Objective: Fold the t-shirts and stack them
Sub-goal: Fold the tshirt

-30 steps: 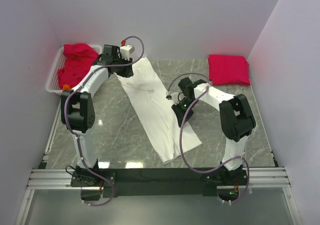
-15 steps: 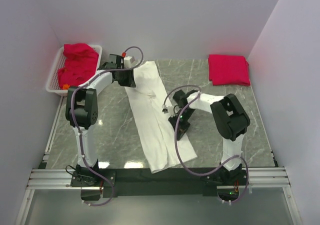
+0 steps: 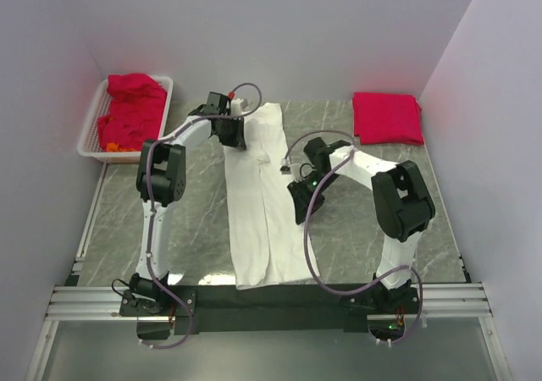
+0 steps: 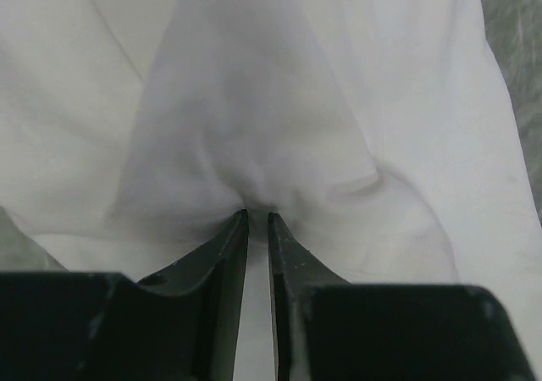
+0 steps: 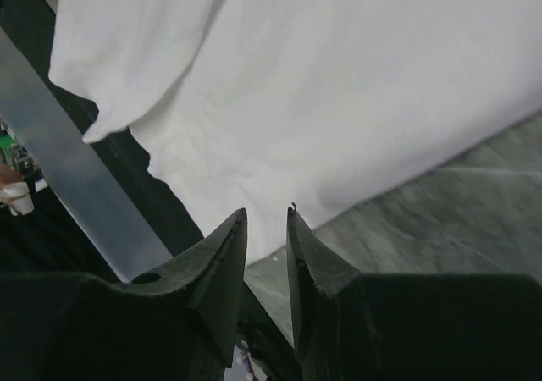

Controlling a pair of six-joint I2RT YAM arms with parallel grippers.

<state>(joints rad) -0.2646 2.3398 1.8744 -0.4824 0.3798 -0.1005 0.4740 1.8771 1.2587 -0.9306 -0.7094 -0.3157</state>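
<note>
- The white t-shirt (image 3: 254,220) lies stretched in a long narrow strip down the middle of the table (image 3: 186,220), running from the table's far side to its near edge.
- The left gripper (image 3: 237,133) is at the shirt's far end, toward the table's far side; the overhead view hides its fingertips; the left wrist view shows the fingers (image 4: 229,245) clenched on a puckered tuck of white cloth, with creases fanning away from the tips.
- The right gripper (image 3: 298,203) sits at the shirt's right edge, near the table's middle; its wrist view shows the fingers (image 5: 229,245) drawn close with a slim gap, over the cloth's hem; whether they pinch any cloth I cannot tell.
- The right wrist view and the overhead view show the hem's corner hanging past the table's near edge.
- A folded red t-shirt (image 3: 387,117) rests at the table's far right corner; a white basket (image 3: 91,135) of crumpled red shirts (image 3: 129,110) stands at the table's far left corner.
</note>
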